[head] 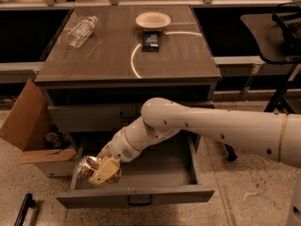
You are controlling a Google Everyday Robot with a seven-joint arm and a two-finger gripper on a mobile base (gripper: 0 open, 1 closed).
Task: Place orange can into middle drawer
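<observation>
1. The yellowish fingers [107,166] of the gripper [101,170] pinch the orange can [87,166], which juts out to their left, low over the front-left corner of the middle drawer [160,174].
2. Risk: the can seems to overlap the drawer's left wall. Released here, it could strike the rim and tumble outside.
3. Right of the fingers, the drawer's grey bottom lies bare.
4. Left of the fingers, an open cardboard box [26,121] holds small dark items.
5. Far beyond the fingers, a bowl [153,20] looks empty.

Tabletop [108,62] carries a clear bottle [81,30] on its side, a white bowl [153,20] and a dark packet [151,40], all well beyond the gripper [99,170], which clasps the orange can [87,165] over the middle drawer [162,173].
</observation>
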